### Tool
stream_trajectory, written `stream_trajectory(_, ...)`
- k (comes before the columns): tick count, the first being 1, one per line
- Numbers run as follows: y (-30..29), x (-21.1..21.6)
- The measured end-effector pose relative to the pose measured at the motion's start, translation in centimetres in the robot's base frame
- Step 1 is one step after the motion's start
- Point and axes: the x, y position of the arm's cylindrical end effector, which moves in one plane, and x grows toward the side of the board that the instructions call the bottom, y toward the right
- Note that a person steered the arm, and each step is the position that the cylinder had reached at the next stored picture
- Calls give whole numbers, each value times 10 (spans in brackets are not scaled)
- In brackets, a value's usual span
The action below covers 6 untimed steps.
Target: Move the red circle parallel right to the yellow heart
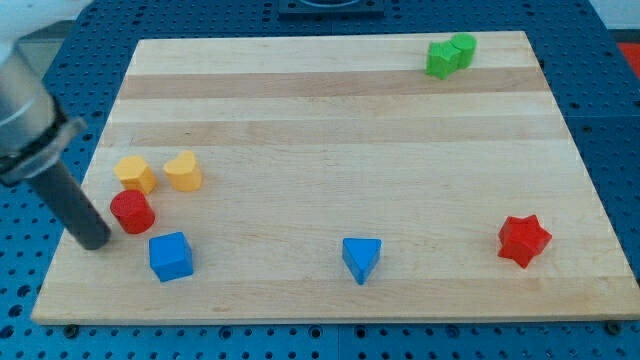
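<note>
In motion just left of red circle, my tip (plain rod, no claw to open or close). Circle below-left of yellow heart; rightward push outstanding.

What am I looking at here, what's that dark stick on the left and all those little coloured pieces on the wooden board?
There is one picture, from a single camera looking down at a wooden board on a blue perforated table. The dark stick is a robot arm's pushing rod; it grasps nothing and only slides blocks about. My tip is at the view's left, just left of the red circle, close to it or touching. Above that circle are a yellow hexagon-like block and the yellow heart. Below is a blue cube, with a blue triangle at bottom centre. A red star lies at the lower right, and two green blocks sit together at the top right. Nothing is held.
</note>
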Motion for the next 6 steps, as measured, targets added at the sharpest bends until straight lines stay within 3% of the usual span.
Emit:
stream_trajectory(1,5,-16)
stream_trajectory(3,173,-37)
stream_trajectory(5,157,-61)
stream_trajectory(6,214,-65)
